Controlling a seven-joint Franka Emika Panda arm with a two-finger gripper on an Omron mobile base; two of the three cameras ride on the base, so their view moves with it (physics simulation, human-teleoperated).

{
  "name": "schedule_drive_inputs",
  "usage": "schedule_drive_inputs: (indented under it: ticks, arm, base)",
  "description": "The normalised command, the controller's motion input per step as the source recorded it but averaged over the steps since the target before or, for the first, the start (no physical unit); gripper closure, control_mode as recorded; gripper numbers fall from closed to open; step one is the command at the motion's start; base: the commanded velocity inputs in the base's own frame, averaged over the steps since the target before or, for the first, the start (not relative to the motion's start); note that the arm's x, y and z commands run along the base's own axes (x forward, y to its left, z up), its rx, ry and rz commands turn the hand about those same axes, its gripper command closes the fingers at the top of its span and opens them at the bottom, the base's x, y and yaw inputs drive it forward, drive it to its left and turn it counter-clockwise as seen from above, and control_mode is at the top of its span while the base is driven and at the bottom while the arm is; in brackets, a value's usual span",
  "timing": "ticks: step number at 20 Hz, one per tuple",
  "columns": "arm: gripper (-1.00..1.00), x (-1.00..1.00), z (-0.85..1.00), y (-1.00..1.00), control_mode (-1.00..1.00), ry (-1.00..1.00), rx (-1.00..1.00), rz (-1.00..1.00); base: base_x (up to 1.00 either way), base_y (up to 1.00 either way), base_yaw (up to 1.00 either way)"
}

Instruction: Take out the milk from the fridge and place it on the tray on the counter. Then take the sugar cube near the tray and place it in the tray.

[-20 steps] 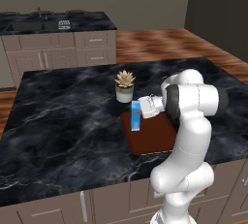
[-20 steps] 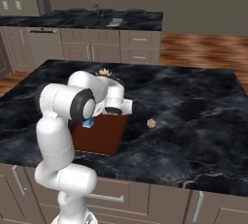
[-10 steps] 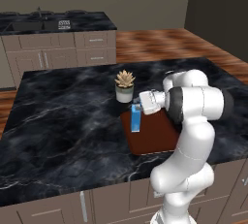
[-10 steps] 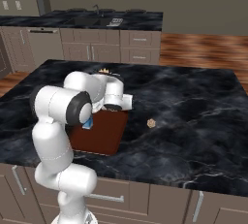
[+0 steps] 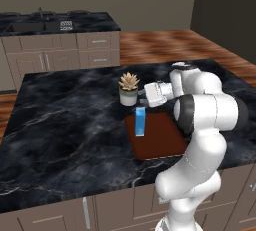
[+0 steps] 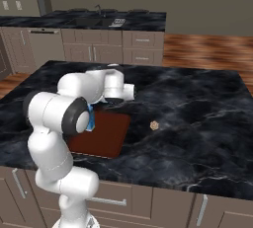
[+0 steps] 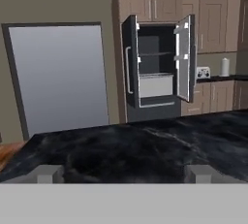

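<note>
Your pincer [image 5: 140, 98] sits just above the milk [image 5: 140, 122], at the end of the white hand beside the potted succulent [image 5: 128, 88]. In the hand view its two finger tips [image 7: 47, 173] stand far apart at the bottom corners with nothing between them, so you can log the pincer as spread wide and not holding anything.

The milk stands upright on the tray [image 5: 160, 137], at the tray's far left edge as the left base view shows it. The blue carton has its white band low on the front. In the right base view the carton [image 6: 91, 120] is mostly hidden behind the arm's dark elbow joint; only a sliver of blue shows there.

The tray lies flat on the black marble surface [image 5: 70, 125], near the edge closest to the robot's base. The succulent in its grey pot stands just beyond the tray's far left corner, probably not touching it, though the hand covers part of that gap.

The sugar cube [image 6: 154, 125] rests on the bare surface to the right of the tray in the right base view, clearly apart from the tray's edge and outside it.

The hand view looks level across the surface to the fridge [image 7: 157, 65] at the far wall. Both its doors hang open, showing grey shelves and a pale drawer inside. A large pale panel [image 7: 60, 77] stands to its left.
</note>
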Motion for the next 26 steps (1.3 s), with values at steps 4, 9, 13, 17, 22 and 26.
schedule_drive_inputs:
  ticks: [4,9,13,17,22,26]
  arm:
    - [-1.00,0.01,0.20,-0.38,-1.00,-0.02,-0.02,-0.09]
    - [-1.00,-0.34,0.00,-0.68,-1.00,0.00,-0.04,-0.24]
    - [-1.00,-0.96,0.07,-0.75,-1.00,-0.05,0.00,-0.33]
    - [-1.00,-1.00,0.35,-0.55,-1.00,0.04,0.11,-0.39]
    - [-1.00,-0.66,0.47,-0.42,-1.00,0.33,0.19,-0.47]
    - [-1.00,-0.28,0.39,-0.52,-1.00,0.54,0.31,-0.52]
  base:
    - [0.00,0.00,0.00]
    - [0.00,0.00,0.00]
    - [0.00,0.00,0.00]
    - [0.00,0.00,0.00]
    - [0.00,0.00,0.00]
    - [0.00,0.00,0.00]
